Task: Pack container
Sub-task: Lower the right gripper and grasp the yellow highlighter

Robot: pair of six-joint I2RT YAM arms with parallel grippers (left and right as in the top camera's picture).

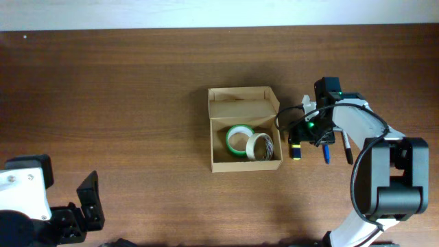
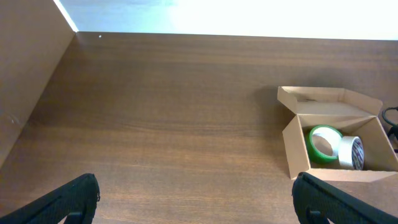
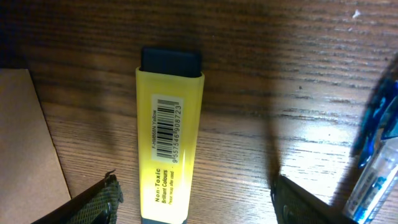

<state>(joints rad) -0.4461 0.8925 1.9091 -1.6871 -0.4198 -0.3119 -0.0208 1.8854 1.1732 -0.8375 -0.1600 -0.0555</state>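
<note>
Lying open-lidded mid-table in the overhead view, the small tan cardboard container (image 1: 240,103) holds a green tape roll (image 1: 239,140) and a white tape roll (image 1: 259,145). At its 3 o'clock the right gripper (image 1: 300,140) hangs over a yellow plastic highlighter (image 1: 295,151), probably the next item to pack.

In the left wrist view the left gripper (image 2: 196,199) is spread wide and idle, with the container at 2 o'clock.

In the right wrist view the fingers (image 3: 102,202) straddle the highlighter untouching, released, aligned to pinch its long sides.
</note>
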